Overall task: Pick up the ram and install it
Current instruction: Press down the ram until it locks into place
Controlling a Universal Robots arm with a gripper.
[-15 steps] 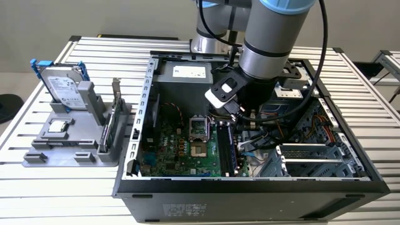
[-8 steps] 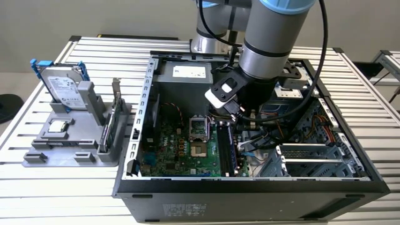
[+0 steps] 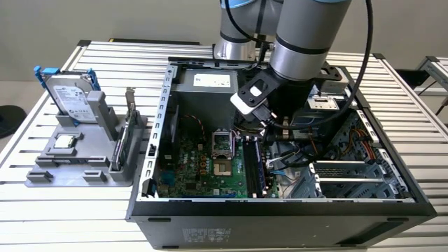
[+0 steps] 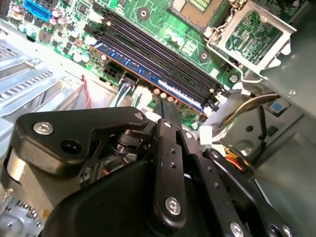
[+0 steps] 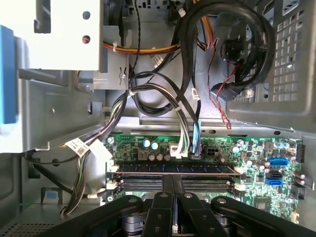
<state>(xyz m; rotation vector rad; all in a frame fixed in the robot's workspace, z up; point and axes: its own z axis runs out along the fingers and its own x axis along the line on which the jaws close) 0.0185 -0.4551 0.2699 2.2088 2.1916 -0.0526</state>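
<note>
**A:** Where is the ram, and which way does it lie from your pincer?

**B:** It lies straight ahead of my fingertips. The ram (image 5: 207, 169) is standing in a memory slot on the motherboard (image 3: 203, 173), inside the open computer case (image 3: 280, 210) on the table (image 3: 70, 210). In the exterior view its long axis runs near to far, on the exterior view's right of the empty processor socket (image 3: 222, 143). My pincer (image 5: 173, 180) is still above and short of its upper edge, square across that axis.

**A:** How are your fingers set?

**B:** They are drawn almost together. In both wrist views they hold nothing and stay clear of the ram's thin edge.

**A:** How much room is there?

**B:** It is tight. In the first wrist view the empty memory slots (image 5: 143, 183) run parallel just beside the ram. On its other side a bundle of cables (image 5: 185, 138) plugs into the board close by, with the case's metal wall beyond.
</note>
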